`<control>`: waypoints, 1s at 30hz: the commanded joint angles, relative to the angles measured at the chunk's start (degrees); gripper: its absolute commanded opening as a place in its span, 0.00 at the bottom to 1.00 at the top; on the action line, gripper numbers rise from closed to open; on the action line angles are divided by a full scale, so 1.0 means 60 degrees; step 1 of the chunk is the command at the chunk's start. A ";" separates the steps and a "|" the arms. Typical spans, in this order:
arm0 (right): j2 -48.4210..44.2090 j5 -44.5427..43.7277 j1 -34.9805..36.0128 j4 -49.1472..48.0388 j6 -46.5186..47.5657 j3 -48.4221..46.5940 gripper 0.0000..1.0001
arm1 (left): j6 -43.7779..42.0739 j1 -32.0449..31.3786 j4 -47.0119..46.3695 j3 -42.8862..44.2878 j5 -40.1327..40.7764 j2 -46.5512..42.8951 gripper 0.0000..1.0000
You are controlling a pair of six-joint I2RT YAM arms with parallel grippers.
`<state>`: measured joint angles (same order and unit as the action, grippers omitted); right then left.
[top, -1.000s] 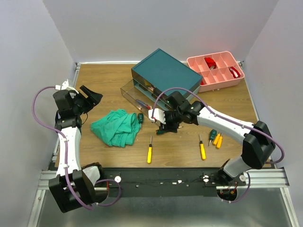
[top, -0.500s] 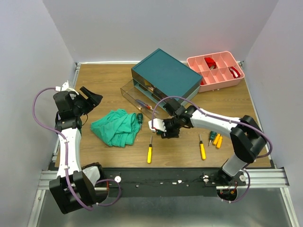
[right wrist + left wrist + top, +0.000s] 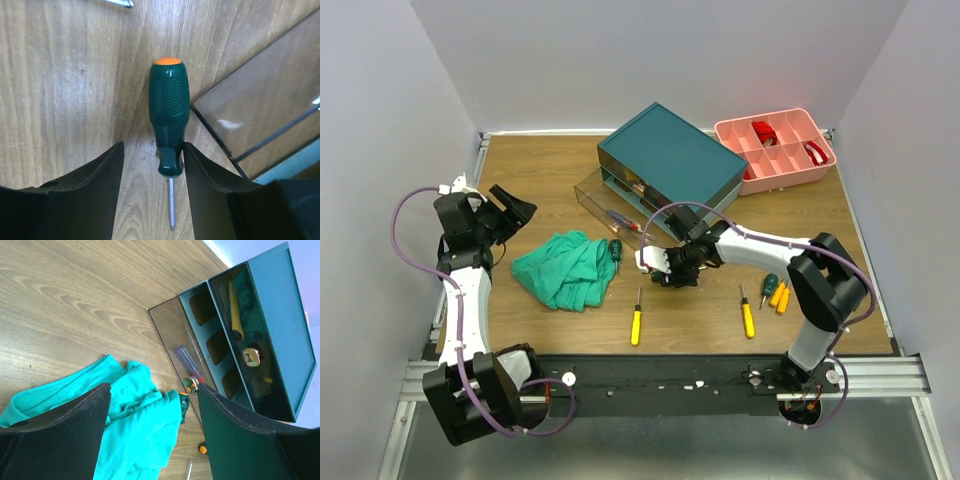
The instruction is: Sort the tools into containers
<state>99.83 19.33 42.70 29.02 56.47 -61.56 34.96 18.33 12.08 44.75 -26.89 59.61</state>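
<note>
My right gripper (image 3: 152, 146) is open and low on the table in front of the teal box (image 3: 670, 155). A green screwdriver with an orange cap (image 3: 169, 107) lies between its fingers, its handle against the right finger (image 3: 210, 190). In the top view this gripper (image 3: 672, 276) hides that tool. The box's clear drawer (image 3: 605, 195) is pulled out and holds a red-and-blue screwdriver (image 3: 620, 218). Another green screwdriver (image 3: 616, 249) lies by the cloth. Two yellow ones (image 3: 636, 322) (image 3: 747, 315) lie near the front, and a small group of one green and two yellow-orange tools lies at the right. My left gripper (image 3: 515, 208) is open and empty, raised at the left.
A crumpled green cloth (image 3: 565, 268) lies left of centre; it fills the space under the left fingers in the left wrist view (image 3: 130, 425). A pink compartment tray (image 3: 800, 170) with red items stands at the back right. The drawer's edge (image 3: 235, 150) is close beside the right finger.
My right arm has folded lower and its gripper has come down to the table round the green screwdriver. The left arm has hardly moved.
</note>
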 commanded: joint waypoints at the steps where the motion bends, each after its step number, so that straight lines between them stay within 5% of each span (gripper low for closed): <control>1: 0.0470 -0.0175 -0.0114 0.0144 0.0110 -0.0272 0.58 | -0.0055 0.0066 -0.0211 0.0056 -0.0264 0.0113 0.80; 3: 0.0748 -0.0175 -0.0100 0.0421 0.0198 -0.0403 0.58 | 0.0003 0.0080 -0.0269 0.0027 -0.0307 0.0186 0.80; 6: 0.0954 -0.0029 -0.0100 0.0948 0.0417 -0.0536 0.36 | 0.0047 0.0051 -0.0313 0.0041 -0.0337 0.0259 0.80; 7: 0.0867 0.0000 -0.0100 0.1008 0.0490 -0.0434 0.22 | 0.0062 0.0051 -0.0299 0.0041 -0.0351 0.0260 0.80; 11: -0.0536 0.0746 -0.0114 0.1374 0.0725 0.0327 0.08 | 0.0150 0.0051 -0.0401 0.0041 -0.0366 0.0274 0.80; 18: -0.2839 0.2109 -0.0158 0.1366 -0.0119 -0.0270 0.04 | 0.0399 0.0051 -0.0694 -0.0149 -0.0425 0.0274 0.80; 22: -0.2037 0.1587 -0.0305 0.0308 -0.3146 -0.2173 0.02 | 0.0428 0.0036 -0.0636 -0.0120 -0.0454 0.0245 0.80; 26: -0.0442 0.0281 -0.0349 -0.0909 -0.4445 -0.3565 0.05 | 0.0428 0.0036 -0.0489 -0.0076 -0.0469 0.0143 0.80; 30: 0.0920 -0.0818 -0.0363 -0.0882 -0.4255 -0.4853 0.24 | 0.0399 0.0036 -0.0314 -0.0076 -0.0483 -0.0047 0.80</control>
<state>97.08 23.27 40.99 26.44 36.38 -84.93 37.19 18.33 9.52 44.53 -28.16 61.08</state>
